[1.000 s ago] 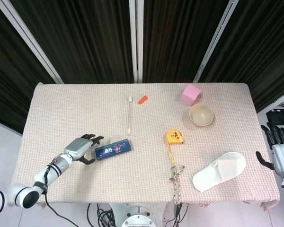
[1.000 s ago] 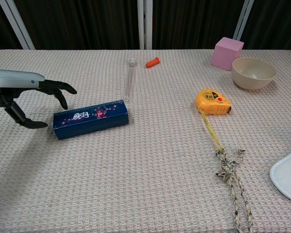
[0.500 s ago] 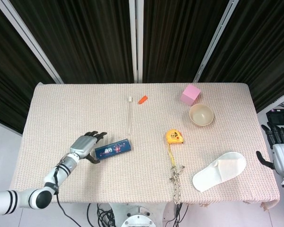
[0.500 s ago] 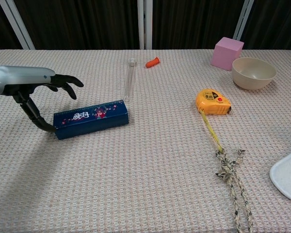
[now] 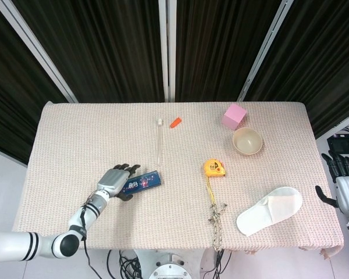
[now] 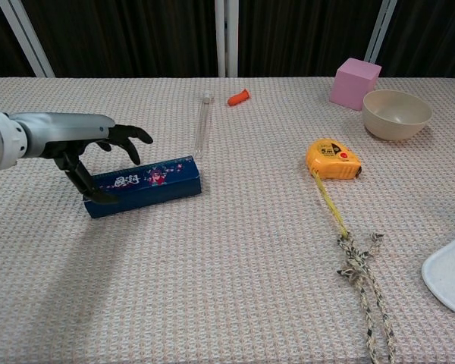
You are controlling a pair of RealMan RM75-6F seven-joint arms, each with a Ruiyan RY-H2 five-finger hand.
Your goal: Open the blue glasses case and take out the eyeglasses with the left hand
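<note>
The blue glasses case [image 5: 142,182] [image 6: 150,183] lies closed on the woven cloth, left of the table's middle. My left hand [image 5: 117,181] [image 6: 98,144] hovers over the case's left end, fingers spread above the lid and the thumb curving down in front of it. It holds nothing that I can see. No eyeglasses are visible. My right hand [image 5: 344,187] hangs off the table's right edge, fingers apart and empty, seen in the head view only.
A clear tube [image 6: 203,125] lies just behind the case, an orange cap [image 6: 239,97] farther back. An orange tape measure [image 6: 333,160] and knotted rope [image 6: 362,273] lie mid-table. A pink block [image 6: 355,82], beige bowl [image 6: 396,114] and white slipper [image 5: 270,210] occupy the right side.
My left hand has moved rightward from beside the case's left end to over it, fingers now above the lid. The case and right hand have stayed put.
</note>
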